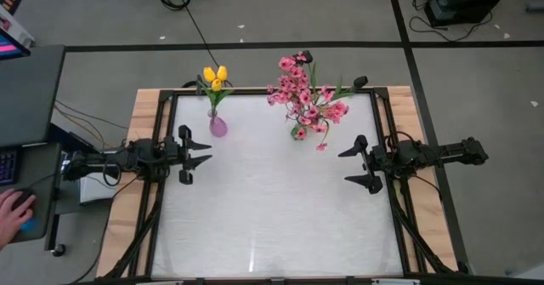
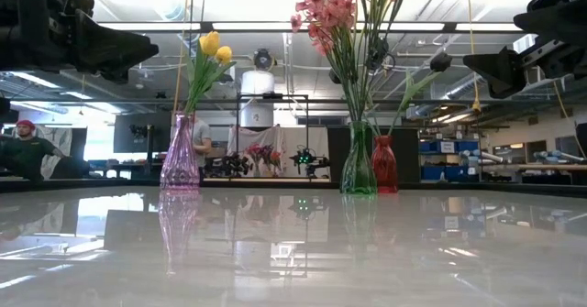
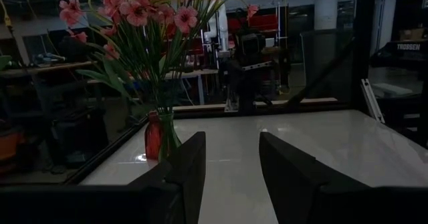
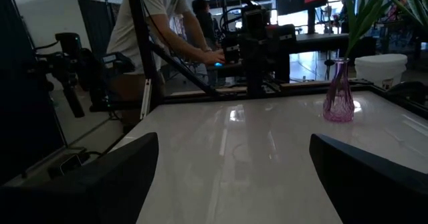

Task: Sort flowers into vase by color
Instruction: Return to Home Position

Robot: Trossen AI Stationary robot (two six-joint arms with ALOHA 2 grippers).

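Observation:
Yellow tulips [image 1: 214,76] stand in a purple glass vase [image 1: 218,126] at the table's far left; the vase [image 2: 180,156] rests on its base. Pink blossoms [image 1: 304,98] stand in a green vase [image 2: 359,160] at the far middle. A red vase [image 2: 385,165] stands right beside it, with a dark flower head [image 2: 441,61] above. My left gripper [image 1: 204,152] hovers open at the left side, level, with nothing between its fingers [image 3: 231,164]. My right gripper [image 1: 345,167] hovers wide open at the right side [image 4: 234,177], also holding nothing.
The white tabletop [image 1: 272,217] lies bare between the grippers and toward the near edge. A black frame rail [image 1: 387,123] runs round the table. A person's hand [image 1: 15,207] rests at a desk to the left, and a person [image 4: 150,23] stands beyond the table.

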